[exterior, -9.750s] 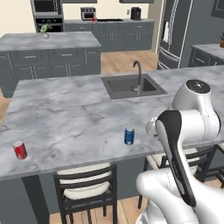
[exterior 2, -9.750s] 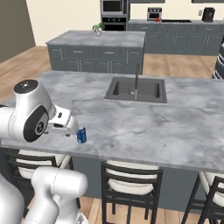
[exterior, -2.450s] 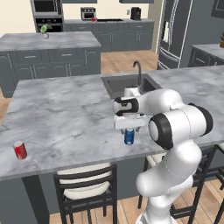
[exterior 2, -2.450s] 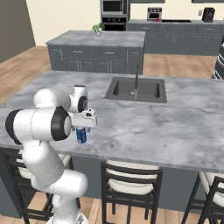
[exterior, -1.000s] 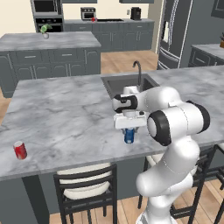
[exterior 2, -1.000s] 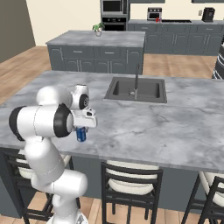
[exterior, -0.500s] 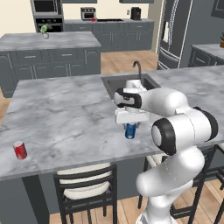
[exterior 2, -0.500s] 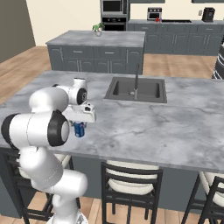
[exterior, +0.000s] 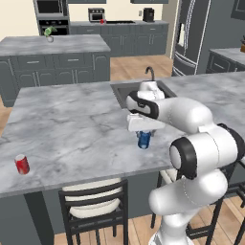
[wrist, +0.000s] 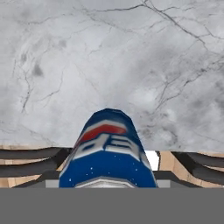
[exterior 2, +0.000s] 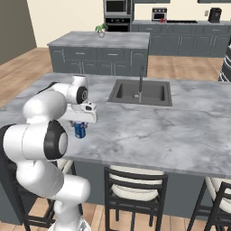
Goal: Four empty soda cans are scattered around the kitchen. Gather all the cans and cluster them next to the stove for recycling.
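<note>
Marble island counter (exterior: pixel 72 119) carries scattered cans; sink (exterior 2: pixel 140 92) sunk at far side. Stove (exterior 2: pixel 182 21) sits on far back wall, well apart, so each can needs carrying over. Gripper (exterior: pixel 142 130) hangs above blue can (exterior: pixel 144 139) near counter's front edge; jaws straddle can, apparently clamped for lift. Red can (exterior: pixel 21 164) stands upright at left end, waiting.

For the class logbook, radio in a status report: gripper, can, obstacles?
Gripper shut on blue can, over the marble counter. Red can waits upright near the counter's front edge. Sink sits beyond the arm.
</note>
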